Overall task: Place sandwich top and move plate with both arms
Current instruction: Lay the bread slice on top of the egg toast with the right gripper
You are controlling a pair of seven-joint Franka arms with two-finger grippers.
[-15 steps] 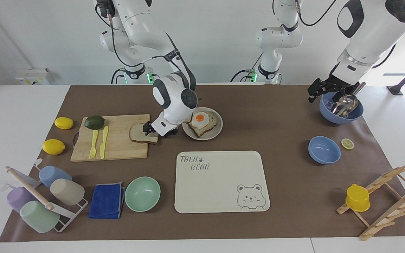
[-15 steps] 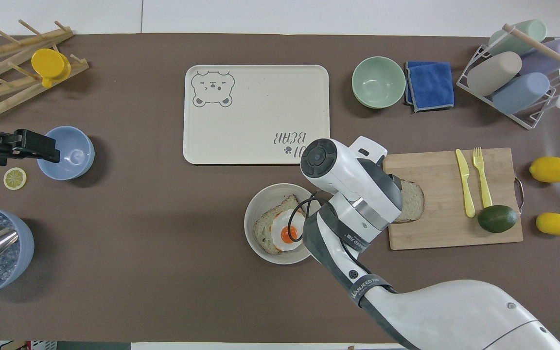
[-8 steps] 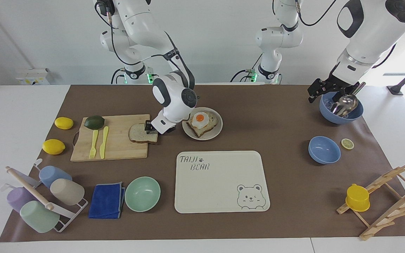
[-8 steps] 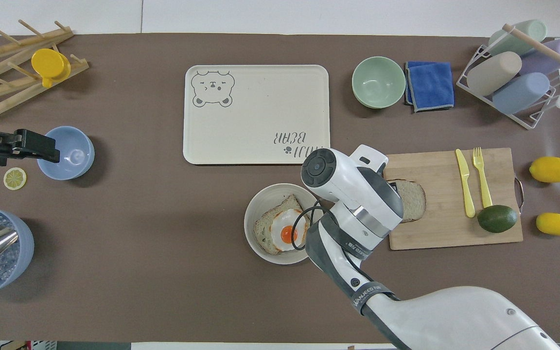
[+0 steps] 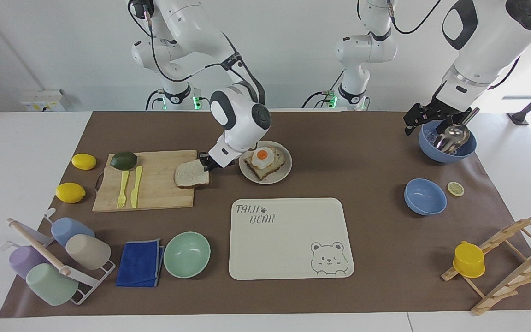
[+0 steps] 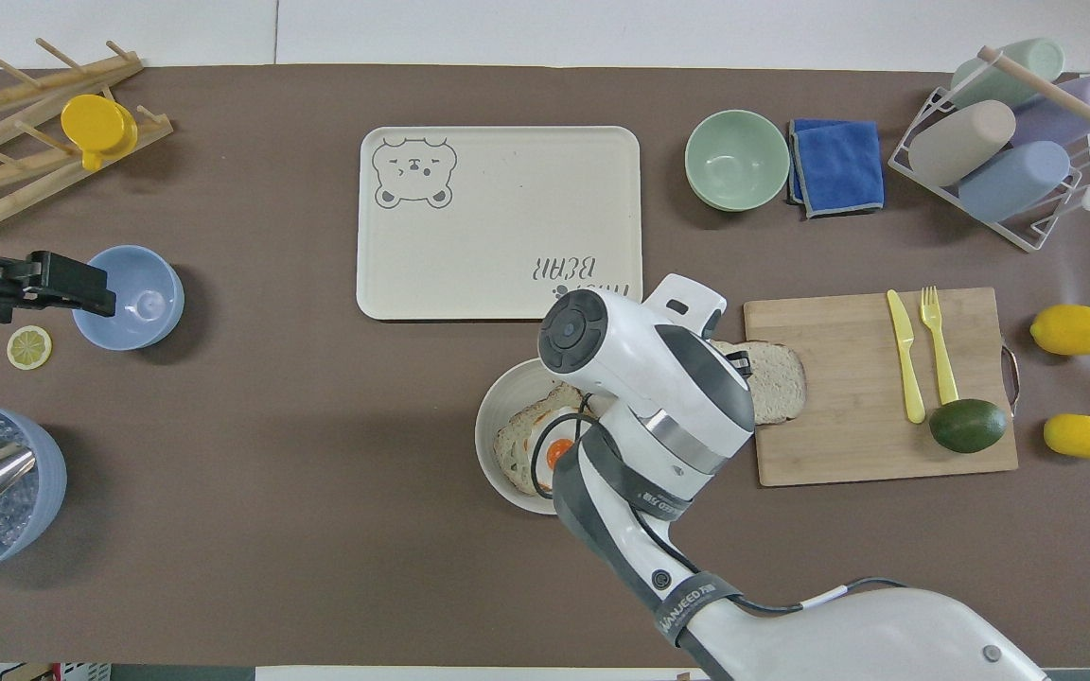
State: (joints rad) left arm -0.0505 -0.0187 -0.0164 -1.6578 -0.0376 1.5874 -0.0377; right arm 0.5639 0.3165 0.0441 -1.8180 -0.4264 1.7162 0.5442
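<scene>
Right pincer [image 5: 207, 163]: clamped on one edge of the bread [image 5: 191, 174], which is held tilted, its free edge down at the middle of the board's side nearest the plate [image 5: 278, 177]; whether that edge touches the wood cannot be told.
Bread: plain slice, pale crumb, darker crust, seen in the overhead view [image 6: 777, 378] jutting from under the right wrist over the board's edge.
Plate: found on the brown mat of the desk [image 5: 362, 152], just beside the board, toward the left arm's end of it; an egg toast [image 5: 264, 160] is carried on it.
Plate from above: half covered by the right arm, only part of the rim [image 6: 491, 416] being shown.
Left pincer [image 5: 415, 121]: parked over the rim of the small empty blue bowl; the left arm is kept waiting; whether its fingers are parted cannot be told.
Tray [image 5: 288, 240]: laid flat, farther from the robots than the plate, bear print on it.
Board: a yellow fork [image 5: 122, 189], a yellow knife [image 5: 136, 186] and an avocado [image 5: 123, 160] are set on it, well apart from the bread.
</scene>
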